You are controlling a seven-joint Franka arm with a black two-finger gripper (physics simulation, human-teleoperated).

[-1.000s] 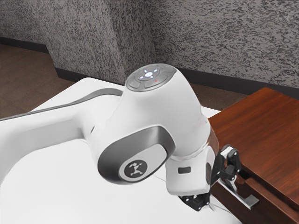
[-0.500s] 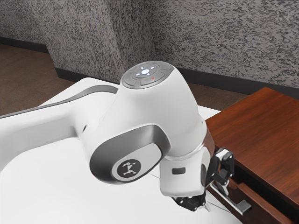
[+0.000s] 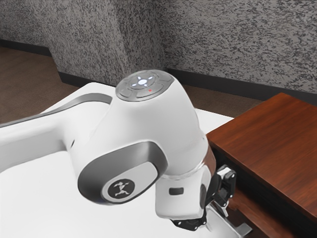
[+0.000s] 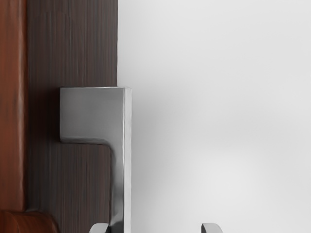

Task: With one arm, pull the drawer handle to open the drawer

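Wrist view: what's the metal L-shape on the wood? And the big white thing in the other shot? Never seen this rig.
These are simulator renders of one robot arm at a white table. The exterior view comes from a camera beside the arm. The big white shape there is the arm's last joints, with its black two-finger gripper low down by a brown wooden cabinet. The wrist view comes from a camera on the hand, looking along the fingers. The metal L-shape is the handle, mounted on the dark drawer front; the white beside it is the table. The two grey tips at the picture's edge are the fingertips. They stand apart, with the handle between them and close to one. So the gripper is open, hooked round the handle rather than clamped on it.
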